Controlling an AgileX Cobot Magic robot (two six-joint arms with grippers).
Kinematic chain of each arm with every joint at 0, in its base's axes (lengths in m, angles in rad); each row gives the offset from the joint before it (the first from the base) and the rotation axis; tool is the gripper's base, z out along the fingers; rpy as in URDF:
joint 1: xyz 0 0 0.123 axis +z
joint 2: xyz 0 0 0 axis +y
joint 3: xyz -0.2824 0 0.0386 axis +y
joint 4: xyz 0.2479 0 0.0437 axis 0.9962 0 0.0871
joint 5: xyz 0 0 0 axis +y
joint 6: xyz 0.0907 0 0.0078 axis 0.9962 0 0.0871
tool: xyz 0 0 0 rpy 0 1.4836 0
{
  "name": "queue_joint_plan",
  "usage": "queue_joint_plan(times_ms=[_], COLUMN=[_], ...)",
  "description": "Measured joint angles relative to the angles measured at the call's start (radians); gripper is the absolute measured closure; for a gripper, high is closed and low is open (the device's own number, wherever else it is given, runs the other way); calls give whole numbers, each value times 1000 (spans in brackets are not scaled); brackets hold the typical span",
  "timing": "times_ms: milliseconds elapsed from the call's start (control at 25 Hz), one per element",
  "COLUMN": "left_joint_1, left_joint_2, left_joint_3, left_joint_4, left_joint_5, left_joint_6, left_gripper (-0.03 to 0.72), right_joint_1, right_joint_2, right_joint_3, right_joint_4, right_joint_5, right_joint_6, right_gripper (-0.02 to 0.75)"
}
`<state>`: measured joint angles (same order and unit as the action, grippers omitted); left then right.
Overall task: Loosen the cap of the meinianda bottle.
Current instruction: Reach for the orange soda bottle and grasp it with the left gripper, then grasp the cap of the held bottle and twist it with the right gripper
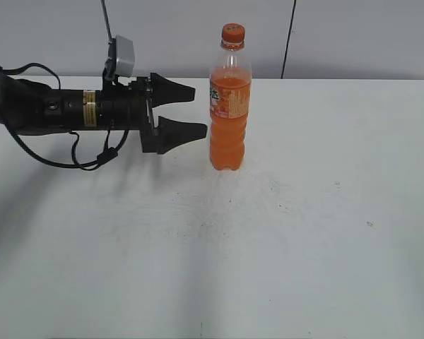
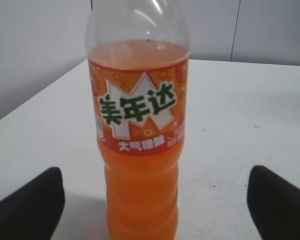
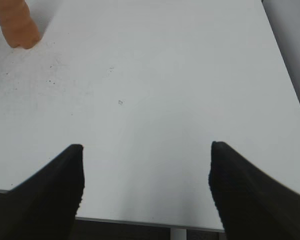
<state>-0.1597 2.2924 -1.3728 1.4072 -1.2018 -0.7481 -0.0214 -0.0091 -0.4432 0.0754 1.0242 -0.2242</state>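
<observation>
The cap [image 1: 233,32] sits on top of the meinianda bottle [image 1: 230,106], and from the exterior view it looks fully seated above the orange neck ring, so I judge that no loosening has been done yet. The bottle stands upright on the white bench [image 1: 304,233], filled with orange liquid almost up to the shoulder, and nothing touches it. The left gripper [image 1: 198,111] is just beside the bottle, on its left, at the height of the label and the upper ribbed body, with its jaws held wide apart and pointing at the bottle. In the left wrist view the label faces the camera, and the bottle stands in the middle between the two dark fingertips [image 2: 32,205], which are clear of it on both sides. The right gripper [image 3: 145,185] is well apart from the bottle, also spread open and holding nothing; its camera shows only the ribbed base of the bottle in the far corner. So the task seems to be at its start: the left gripper is lined up to hold the body, but it has not yet closed. What is left, in my judgement, is to clamp the bottle, bring the right gripper to the cap, grasp it and twist it.
</observation>
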Motion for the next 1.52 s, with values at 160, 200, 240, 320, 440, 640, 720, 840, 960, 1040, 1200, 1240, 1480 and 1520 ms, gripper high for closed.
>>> queue_joint_plan(times_ms=[160, 200, 240, 320, 440, 640, 720, 840, 960, 1040, 1200, 1240, 1480, 1520], left_joint_1=[-35, -46, -58, -82, -116, -151, -155, -155, -157, -157, -157, -157, -157, -157], left_joint_2=[52, 66, 82, 109, 146, 189, 195, 195, 195, 195, 195, 195, 150, 133], left_joint_3=[-82, -104, -124, -171, -227, -282, -287, -287, -287, -287, -287, -287, -249, -232], left_joint_4=[-19, -21, -22, -32, -47, -67, -75, -76, -70, -67, -62, -59, 6, 20], left_joint_5=[-1, -1, -2, -3, -3, -1, 1, 2, 2, 2, 1, 1, 19, 25], left_joint_6=[-28, -37, -48, -73, -94, -136, -143, -152, -165, -173, -201, -208, -233, -233], left_gripper=[10, 11, 13, 16, 25, 62, 111, 181, 225, 242, 259, 259, 259, 260], right_joint_1=[0, 0, 0, 0, 0, 0, 0, 0, 0, 0, 0, 0, 0, 0], right_joint_2=[0, 0, 0, 0, 0, 0, 0, 0, 0, 0, 0, 0, 0, 0], right_joint_3=[0, 0, 0, 0, 0, 0, 0, 0, 0, 0, 0, 0, 0, 0], right_joint_4=[0, 0, 0, 0, 0, 0, 0, 0, 0, 0, 0, 0, 0, 0], right_joint_5=[0, 0, 0, 0, 0, 0, 0, 0, 0, 0, 0, 0, 0, 0], right_joint_6=[0, 0, 0, 0, 0, 0, 0, 0, 0, 0, 0, 0, 0, 0], right_gripper=[153, 153, 153, 153, 153, 153, 153, 153, 153, 153, 153, 153, 153, 153])
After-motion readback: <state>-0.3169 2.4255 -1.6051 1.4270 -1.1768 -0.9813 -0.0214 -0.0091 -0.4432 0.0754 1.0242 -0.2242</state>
